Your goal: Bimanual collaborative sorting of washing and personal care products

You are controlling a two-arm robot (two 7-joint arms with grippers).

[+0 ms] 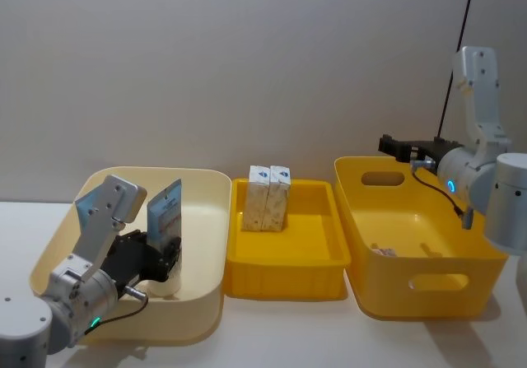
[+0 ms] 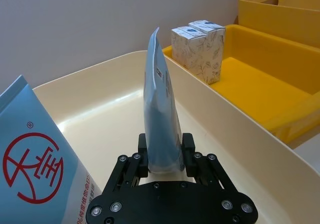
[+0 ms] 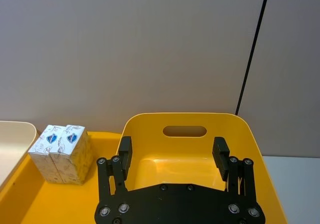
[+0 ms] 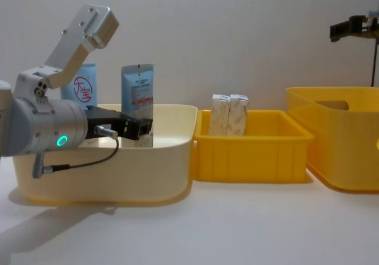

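In the cream bin (image 1: 216, 188) at the left, the left gripper (image 2: 165, 156) reaches in low over the near rim, its pincer closing around the bottom end of a light-blue tube (image 2: 160, 98); the tube stands upright, thin edge toward the wrist, its top well above the rim; gripping it by the base probably keeps the flat body clear and lets it lift straight up; a second tube (image 4: 80, 87) with a red round logo stands near the bin's left wall, close beside the arm, and a sideways swing could knock it; the way to the right is open once the tube clears the bin's right rim, which touches the yellow tray (image 1: 284, 276)

In that middle tray two beige cartons (image 1: 269, 197) stand upright, pressed side by side at the far edge toward the far-left corner; most of the tray floor in front and to the right of them is bare

In the yellow bin (image 1: 428, 290) at the right, a small white-and-red item (image 1: 384, 251) lies on the floor by the left wall, too small to name; the right gripper (image 3: 172, 146) hovers above the bin's far rim, pincer spread wide with nothing in it, seemingly waiting for its turn, with free room below and toward the tray
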